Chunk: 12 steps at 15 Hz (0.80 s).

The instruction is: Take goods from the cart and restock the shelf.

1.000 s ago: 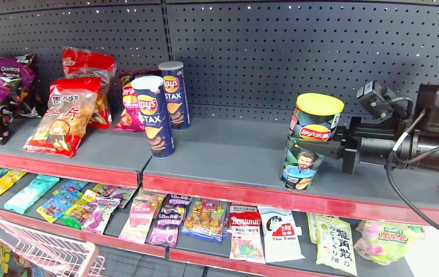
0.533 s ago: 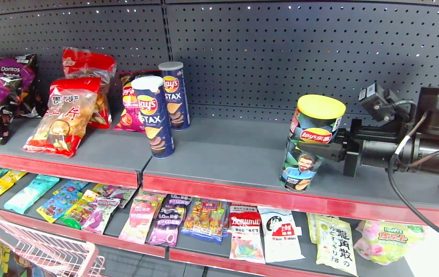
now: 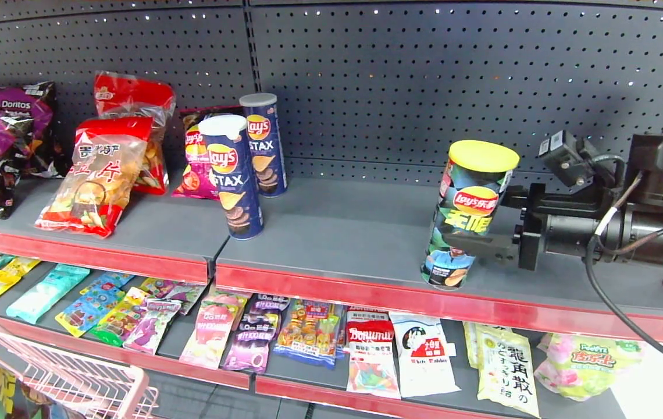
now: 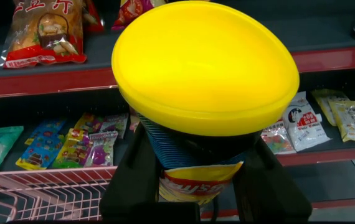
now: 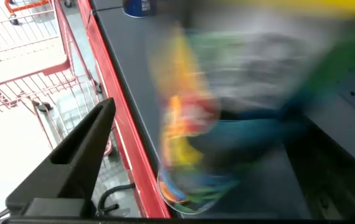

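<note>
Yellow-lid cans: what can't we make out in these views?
Right wrist view: shelf can smeared by blur; label unreadable.
Head view: right gripper, far finger hidden behind that can.
Left wrist view: held can body and left gripper fingertips hidden under its yellow lid.
Head view: cart cut off by the corner; contents mostly hidden.

1. We see a smooth, glossy yellow plastic lid on the can, whose printed wrap is shiny.
2. We take the shelf for matt grey painted metal.
3. The cart is pink coated wire.
</note>
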{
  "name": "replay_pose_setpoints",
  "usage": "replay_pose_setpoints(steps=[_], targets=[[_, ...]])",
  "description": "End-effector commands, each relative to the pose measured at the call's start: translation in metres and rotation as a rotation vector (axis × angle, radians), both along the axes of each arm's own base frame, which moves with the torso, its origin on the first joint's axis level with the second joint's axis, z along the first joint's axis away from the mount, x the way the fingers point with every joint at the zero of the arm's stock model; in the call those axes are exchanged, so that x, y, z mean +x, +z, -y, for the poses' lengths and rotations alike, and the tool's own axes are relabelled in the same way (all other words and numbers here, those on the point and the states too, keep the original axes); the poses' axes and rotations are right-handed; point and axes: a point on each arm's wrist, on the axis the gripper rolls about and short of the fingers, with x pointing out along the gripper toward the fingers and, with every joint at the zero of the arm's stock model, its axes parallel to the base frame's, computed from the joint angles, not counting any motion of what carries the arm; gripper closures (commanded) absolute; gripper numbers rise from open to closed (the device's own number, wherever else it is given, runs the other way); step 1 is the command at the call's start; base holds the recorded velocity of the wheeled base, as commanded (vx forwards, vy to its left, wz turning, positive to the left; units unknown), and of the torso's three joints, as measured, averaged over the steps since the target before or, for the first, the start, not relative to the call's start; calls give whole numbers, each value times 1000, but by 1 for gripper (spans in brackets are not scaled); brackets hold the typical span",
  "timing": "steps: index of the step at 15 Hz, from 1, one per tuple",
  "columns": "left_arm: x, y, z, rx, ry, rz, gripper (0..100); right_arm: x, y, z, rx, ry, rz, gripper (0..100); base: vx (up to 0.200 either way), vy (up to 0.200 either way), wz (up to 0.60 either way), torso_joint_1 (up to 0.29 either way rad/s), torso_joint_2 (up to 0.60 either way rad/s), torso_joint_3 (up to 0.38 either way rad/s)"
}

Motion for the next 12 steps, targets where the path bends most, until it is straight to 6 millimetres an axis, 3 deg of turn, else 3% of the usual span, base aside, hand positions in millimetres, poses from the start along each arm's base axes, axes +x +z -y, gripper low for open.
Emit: replay_pose_setpoints(steps=[1, 3, 5, 12], targets=[[0, 0, 0, 0, 1, 0, 100, -3, 0, 6, 1, -18, -2, 0, 0, 0, 0, 0, 0, 0], [0, 0, 0, 0, -1, 0, 100, -9, 0, 12, 4, -44, -5, 0, 0, 0, 0, 0, 0, 0], [0, 0, 0, 0, -2, 0, 100, -31, 1, 32, 12, -109, -3, 0, 0, 0, 0, 0, 0, 0], [1, 1, 0, -2, -20, -3, 100, -141, -14, 73, 78, -329, 32, 0, 0, 0, 0, 0, 0, 0]])
